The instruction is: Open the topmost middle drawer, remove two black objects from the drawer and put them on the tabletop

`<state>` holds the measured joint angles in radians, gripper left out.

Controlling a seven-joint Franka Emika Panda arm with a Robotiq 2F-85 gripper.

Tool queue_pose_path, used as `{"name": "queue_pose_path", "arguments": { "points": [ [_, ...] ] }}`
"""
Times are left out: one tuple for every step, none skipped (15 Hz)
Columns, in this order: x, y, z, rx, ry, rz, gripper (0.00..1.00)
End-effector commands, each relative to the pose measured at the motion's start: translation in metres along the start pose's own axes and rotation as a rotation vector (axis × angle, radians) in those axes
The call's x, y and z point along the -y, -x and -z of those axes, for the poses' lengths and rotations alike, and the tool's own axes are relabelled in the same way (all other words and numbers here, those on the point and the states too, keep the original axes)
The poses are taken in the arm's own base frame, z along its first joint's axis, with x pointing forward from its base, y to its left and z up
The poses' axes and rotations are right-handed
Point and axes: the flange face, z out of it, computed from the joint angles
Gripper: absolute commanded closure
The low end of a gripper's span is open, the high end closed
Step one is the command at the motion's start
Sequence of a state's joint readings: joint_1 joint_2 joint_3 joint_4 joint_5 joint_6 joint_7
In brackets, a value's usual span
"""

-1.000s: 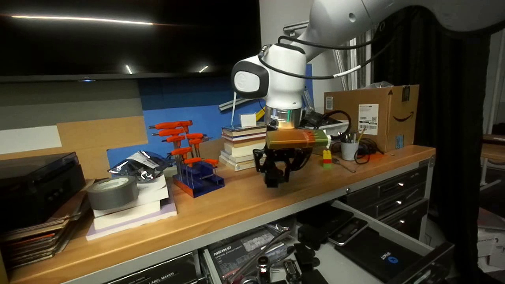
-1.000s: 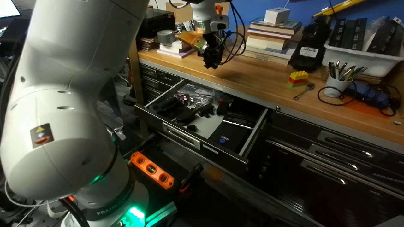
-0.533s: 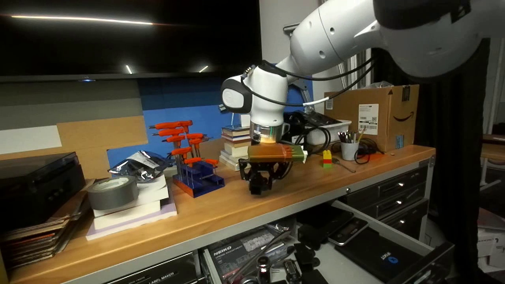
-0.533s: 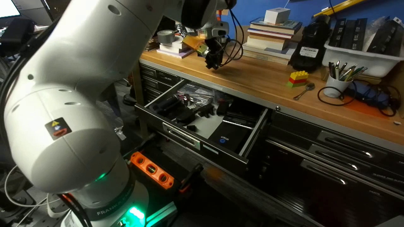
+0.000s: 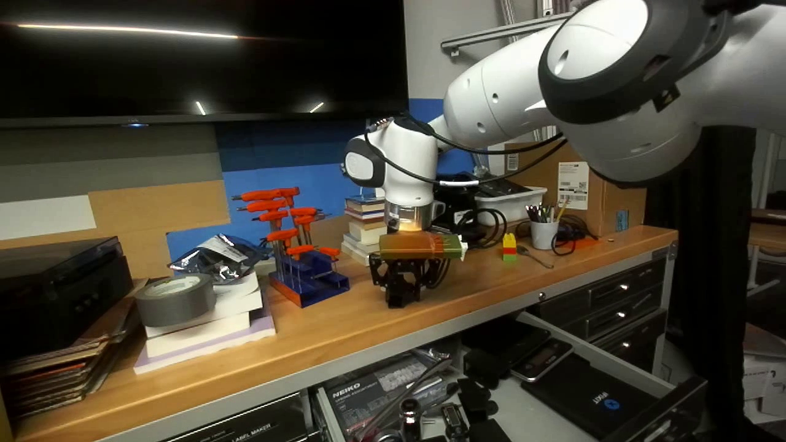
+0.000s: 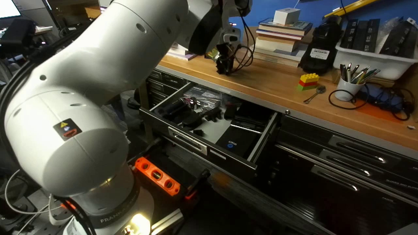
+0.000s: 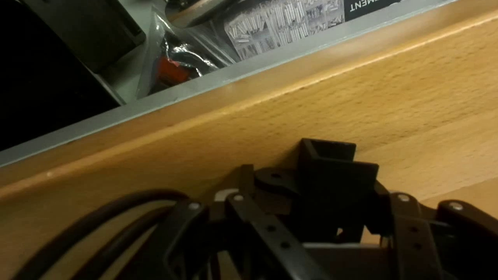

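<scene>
The topmost middle drawer [image 6: 187, 141] stands pulled open in both exterior views, with mixed tools inside. My gripper [image 5: 402, 279] is over the wooden tabletop [image 5: 344, 328], behind the drawer. In the wrist view the gripper [image 7: 319, 202] is opening around a black object [image 7: 334, 179], an angular bracket-like piece with a rounded tab. The object is very close to the tabletop; I cannot tell if it touches. It also shows under the gripper in an exterior view [image 5: 396, 299]. Several black lumpy items [image 6: 213, 114] lie in the drawer; I cannot tell which is the second black object.
A blue rack of red-handled hex keys [image 5: 310, 276] stands left of the gripper, with a book stack [image 5: 362, 230] behind. Toy bricks [image 6: 308, 82], a spoon [image 6: 315, 94] and a pen cup [image 6: 348, 89] stand farther along the tabletop. Duct tape [image 5: 175, 301] sits on books.
My gripper has moved down toward the tabletop and leftward in an exterior view, with the black object still between the fingers. The robot base light has turned from green to yellow-white. The drawer has not moved.
</scene>
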<state>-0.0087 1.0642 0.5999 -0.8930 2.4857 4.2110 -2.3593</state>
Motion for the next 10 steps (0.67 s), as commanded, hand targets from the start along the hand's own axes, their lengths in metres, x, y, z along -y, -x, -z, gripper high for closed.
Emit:
{"name": "queue_pose_path", "arguments": {
  "points": [
    [0.000, -0.004, -0.006, -0.009, 0.010, -0.011, 0.06],
    [0.001, -0.010, -0.004, -0.007, 0.017, -0.018, 0.01],
    [0.000, -0.009, -0.005, -0.008, 0.019, -0.021, 0.00],
    [-0.001, -0.009, -0.007, -0.015, 0.014, -0.025, 0.00],
    [-0.001, -0.011, -0.004, -0.019, 0.016, -0.029, 0.00],
    [-0.002, -0.012, -0.002, -0.021, 0.019, -0.031, 0.00],
    [-0.003, -0.015, 0.004, -0.033, 0.016, -0.036, 0.00],
    [-0.003, -0.016, 0.008, -0.040, 0.013, -0.039, 0.00],
    [-0.002, -0.020, 0.014, -0.054, 0.007, -0.042, 0.00],
    [-0.002, -0.022, 0.020, -0.066, 0.004, -0.042, 0.00]
  ]
}}
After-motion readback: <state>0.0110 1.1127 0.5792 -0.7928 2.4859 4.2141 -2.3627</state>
